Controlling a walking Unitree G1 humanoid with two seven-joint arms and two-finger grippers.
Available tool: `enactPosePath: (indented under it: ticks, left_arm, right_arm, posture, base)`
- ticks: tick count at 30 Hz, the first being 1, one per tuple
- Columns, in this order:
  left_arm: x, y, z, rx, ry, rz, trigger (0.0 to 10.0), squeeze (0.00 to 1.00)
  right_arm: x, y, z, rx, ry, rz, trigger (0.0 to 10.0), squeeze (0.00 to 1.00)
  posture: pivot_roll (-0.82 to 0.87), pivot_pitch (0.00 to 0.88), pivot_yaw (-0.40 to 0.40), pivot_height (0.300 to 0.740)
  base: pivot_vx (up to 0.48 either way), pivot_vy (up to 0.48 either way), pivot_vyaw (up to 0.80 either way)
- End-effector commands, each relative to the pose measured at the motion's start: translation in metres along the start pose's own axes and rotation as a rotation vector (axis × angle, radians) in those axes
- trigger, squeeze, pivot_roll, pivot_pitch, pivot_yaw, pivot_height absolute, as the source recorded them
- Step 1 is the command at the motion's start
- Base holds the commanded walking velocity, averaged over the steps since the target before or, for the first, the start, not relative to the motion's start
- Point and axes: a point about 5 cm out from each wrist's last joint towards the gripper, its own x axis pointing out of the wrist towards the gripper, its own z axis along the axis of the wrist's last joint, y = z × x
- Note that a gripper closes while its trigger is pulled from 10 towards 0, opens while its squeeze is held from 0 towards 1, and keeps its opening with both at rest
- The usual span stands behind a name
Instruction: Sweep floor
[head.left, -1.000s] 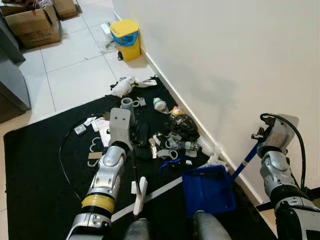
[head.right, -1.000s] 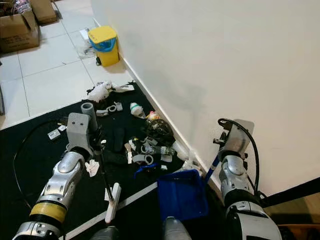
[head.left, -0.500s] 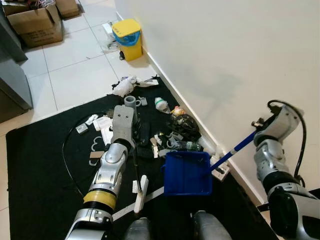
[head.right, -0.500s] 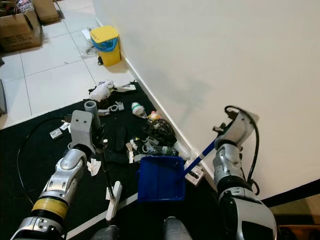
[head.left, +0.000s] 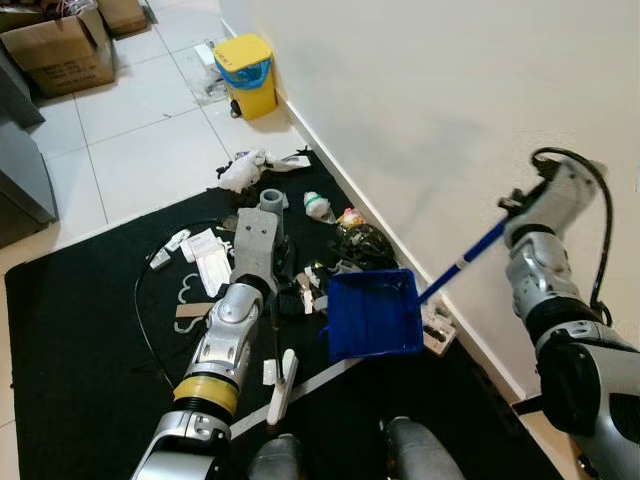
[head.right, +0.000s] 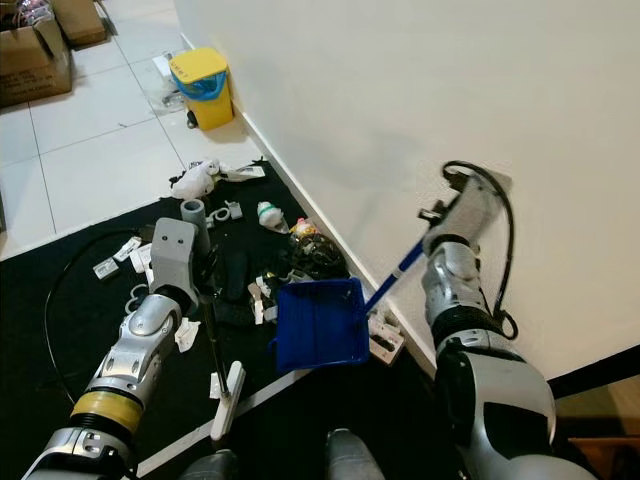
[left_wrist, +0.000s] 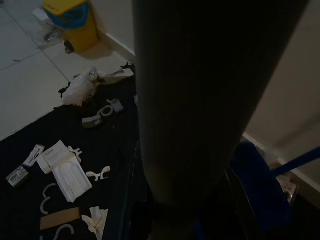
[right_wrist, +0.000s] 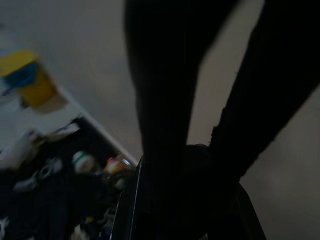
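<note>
Since a second ago we have swung the blue dustpan (head.left: 373, 313) from near our feet up to the litter pile (head.left: 345, 250) by the wall (head.left: 450, 120). Our right gripper (head.left: 518, 203) clamps its long blue handle (head.left: 462, 262). Our left gripper (head.left: 258, 262) holds the broom (head.left: 280, 385) on the black mat (head.left: 80, 350); we cannot tell how its fingers sit. Next we judge the litter can be brushed into the pan.
</note>
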Motion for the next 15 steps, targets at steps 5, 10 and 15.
enactPosePath:
  ticks: [5,10,15]
  left_arm:
    - [-0.011,0.012,-0.02,0.002,0.033,0.073,10.0,0.0]
    - [-0.012,0.013,-0.023,-0.011,0.027,0.099,10.0,0.0]
    - [-0.013,0.013,-0.023,-0.032,0.004,0.103,10.0,0.0]
  right_arm:
    - [-0.029,-0.019,-0.049,-0.116,0.081,0.065,10.0,0.0]
    - [-0.039,-0.028,-0.063,-0.126,0.125,0.056,10.0,0.0]
    - [-0.044,-0.028,-0.069,-0.138,0.13,0.067,10.0,0.0]
  posture:
    - [-0.02,0.136,-0.042,0.74]
    - [-0.02,0.135,-0.034,0.74]
    - [-0.02,0.136,-0.018,0.74]
  base:
    - [0.0,0.0,0.0]
    - [0.0,0.0,0.0]
    - [0.0,0.0,0.0]
